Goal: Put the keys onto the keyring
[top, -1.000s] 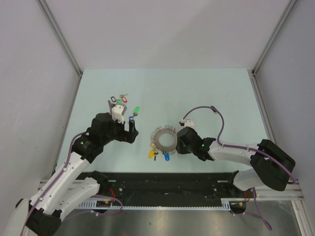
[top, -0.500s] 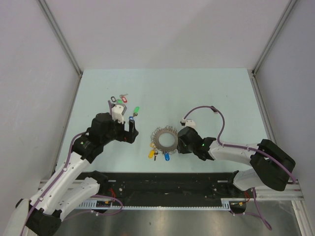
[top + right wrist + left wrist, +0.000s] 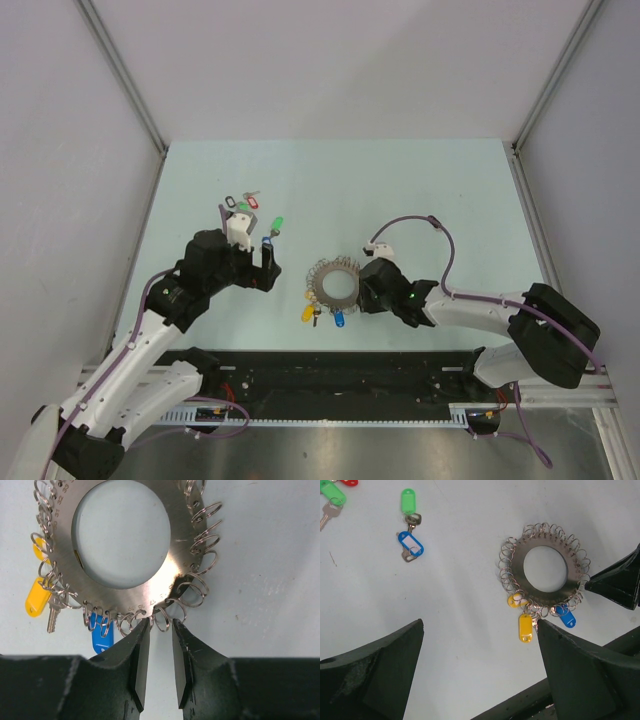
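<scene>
The right gripper (image 3: 161,630), jaws a sliver apart, noses a split ring (image 3: 161,620) at the 3 o'clock rim of the flat-lying keyring (image 3: 181,545) (apparently to steady it), while the left gripper (image 3: 480,625) hangs wide open at 9 o'clock, with loose keys (image 3: 410,543) beyond at 10 o'clock.

The keyring (image 3: 172,565) is bare silvery steel. Its flat face is stamped with tiny numbers, and its rim is fringed with bright wire loops. On the keyring's near edge hang a yellow tag (image 3: 525,628), a smaller yellow tag (image 3: 515,600) and a blue tag (image 3: 567,617). In the left wrist view, well left of the keyring, lie a green tag (image 3: 408,501) and a white-labelled blue tag (image 3: 411,543). Farther left are a second green tag (image 3: 332,492) and a red tag (image 3: 248,204). The table (image 3: 420,190) is pale mint.
</scene>
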You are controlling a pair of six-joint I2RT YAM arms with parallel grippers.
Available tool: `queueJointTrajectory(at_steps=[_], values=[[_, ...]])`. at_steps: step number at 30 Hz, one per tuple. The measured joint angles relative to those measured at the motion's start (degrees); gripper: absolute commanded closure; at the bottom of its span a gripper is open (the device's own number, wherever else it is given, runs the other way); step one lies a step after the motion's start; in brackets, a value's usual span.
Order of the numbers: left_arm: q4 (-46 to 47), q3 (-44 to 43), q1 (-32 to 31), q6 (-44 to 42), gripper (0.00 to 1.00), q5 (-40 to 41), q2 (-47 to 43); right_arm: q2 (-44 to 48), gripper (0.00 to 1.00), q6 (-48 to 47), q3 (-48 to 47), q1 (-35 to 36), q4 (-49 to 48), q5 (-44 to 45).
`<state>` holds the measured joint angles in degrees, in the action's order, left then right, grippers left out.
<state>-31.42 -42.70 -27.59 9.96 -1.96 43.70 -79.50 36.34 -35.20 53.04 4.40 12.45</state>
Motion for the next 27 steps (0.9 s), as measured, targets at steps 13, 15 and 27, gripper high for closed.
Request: queueJointTrajectory(at_steps=[13,15,27], values=[[0.0,0.0,0.0,0.0,0.00,0.0,-0.5,-1.8,0.70,-2.0,-4.9,5.1,3.1,4.3],[0.0,0.0,0.0,0.0,0.00,0.0,-0.6,-3.3,0.70,-2.3,-5.9,5.6,3.3,4.8],[0.0,0.0,0.0,0.0,0.00,-0.2,-0.9,-7.0,0.74,-2.4,-7.6,6.3,5.9,6.9]])
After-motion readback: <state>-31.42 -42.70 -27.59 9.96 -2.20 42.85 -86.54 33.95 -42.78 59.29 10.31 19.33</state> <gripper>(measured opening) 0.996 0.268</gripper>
